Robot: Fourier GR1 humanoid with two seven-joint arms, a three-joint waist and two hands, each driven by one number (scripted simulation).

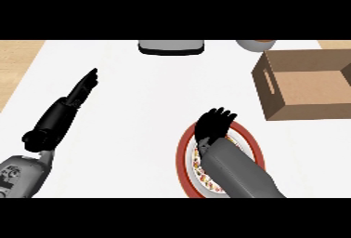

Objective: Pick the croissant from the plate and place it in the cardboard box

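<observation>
A white plate with a red rim (255,144) and a patterned inner band lies on the white counter at the lower middle. My right hand (215,124) hangs over the plate's upper half, and its grey forearm covers much of the plate. No croissant shows; the hand and forearm hide the place where it would lie. The open cardboard box (302,86) stands at the right, up and to the right of the plate, with its inside bare. Far to the left, my left hand (85,85) rests open, fingers straight and pointing away, holding nothing.
A grey appliance (171,46) sits at the counter's far edge in the middle. A round bowl-like object (256,44) shows partly behind the box. Wooden surface borders the counter at the left (17,60) and far right.
</observation>
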